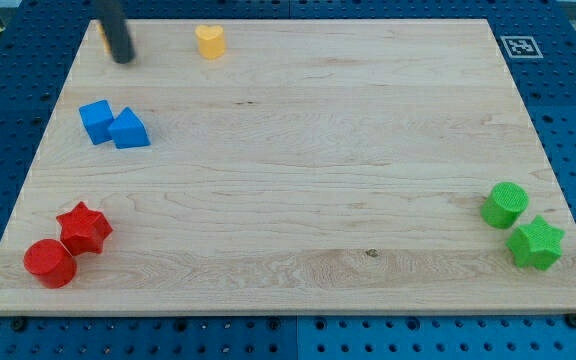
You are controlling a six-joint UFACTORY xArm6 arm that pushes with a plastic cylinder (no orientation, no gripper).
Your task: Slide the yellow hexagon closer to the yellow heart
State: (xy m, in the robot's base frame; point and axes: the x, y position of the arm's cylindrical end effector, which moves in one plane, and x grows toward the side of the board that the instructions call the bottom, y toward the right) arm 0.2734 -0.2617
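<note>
Two red blocks are met first at the view's bottom left, a cylinder (49,263) and a star (85,228), touching. Across the board (318,180) a green star (535,243) and green cylinder (505,205) sit at the right edge. Further up, a blue cube (95,120) and blue wedge (128,130) are paired. At the top, my tip (123,60) is seen: a bare rod, no claw, nothing held. Only a yellow sliver (101,30) shows by the rod's left side, judged to be the hexagon. The heart (209,41) lies well to the right. The tip seems to stand between the two, so it should be carried round to the sliver's left. Then a straight rightward push is wanted, centred, and stopped before the heart is knocked.
</note>
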